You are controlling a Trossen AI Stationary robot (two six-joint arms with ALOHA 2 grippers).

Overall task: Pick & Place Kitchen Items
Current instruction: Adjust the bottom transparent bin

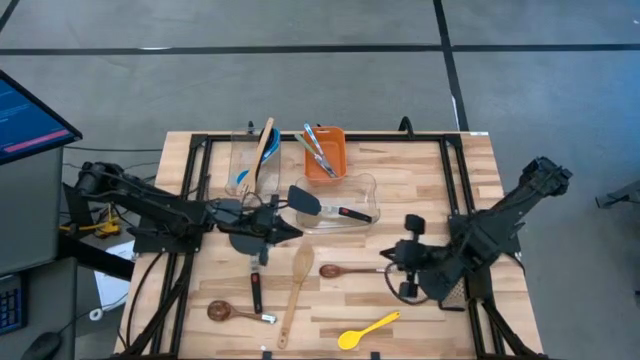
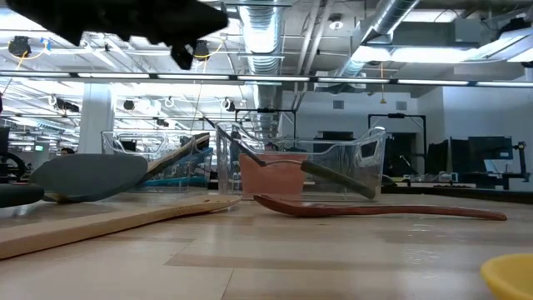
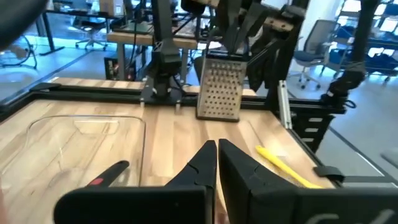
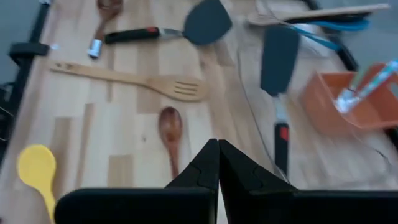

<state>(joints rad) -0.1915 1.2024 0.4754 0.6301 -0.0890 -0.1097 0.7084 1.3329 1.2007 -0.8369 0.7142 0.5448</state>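
Both grippers are shut and hold nothing. My left gripper (image 1: 292,232) (image 3: 216,155) hovers level above the head of a black turner (image 1: 252,262) (image 4: 205,25) that lies flat on the table. My right gripper (image 1: 388,260) (image 4: 217,155) hangs raised at the right, slanting down over a dark wooden spoon (image 1: 345,270) (image 4: 170,127). A wooden slotted spatula (image 1: 297,290) (image 4: 134,79), a yellow spoon (image 1: 368,330) (image 4: 37,165) and a brown spoon (image 1: 235,313) also lie on the table. Another black turner (image 1: 320,205) rests in a clear tub (image 1: 362,190).
A second clear tub (image 1: 245,160) at the back holds blue utensils and a wooden spoon. An orange bin (image 1: 325,150) (image 4: 348,99) holds more utensils. A metal grater (image 3: 219,90) (image 1: 455,293) stands by the right arm's base. Black frame rails run along the table's sides.
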